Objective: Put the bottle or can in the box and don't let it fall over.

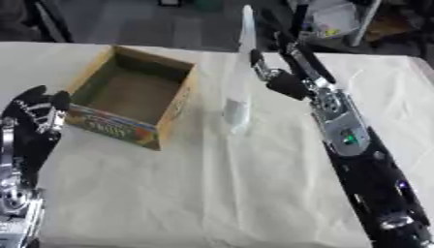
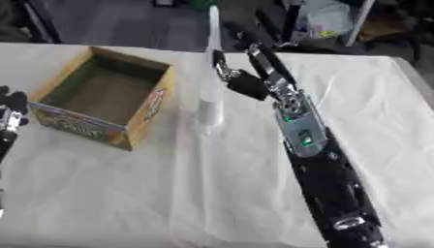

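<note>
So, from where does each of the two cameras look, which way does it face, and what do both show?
Left eye view: in the head, facing down at the table; the right arm reaches to the tall clear bottle; the left hand rests open at the left edge.
Right eye view: beside it, same downward look; the right hand is at the bottle; only a bit of the left hand shows.
Both share the open box, the bottle standing upright outside it, and the white cloth.

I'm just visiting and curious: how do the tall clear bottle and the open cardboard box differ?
The tall, clear plastic bottle is slim and see-through; the open brown cardboard box is wide, low and opaque, with a colourful printed front. The bottle stands beside the robot's right hand, whose fingers curl near it; the box sits apart, nearer the left hand. Both stand upright on the white tablecloth.
</note>
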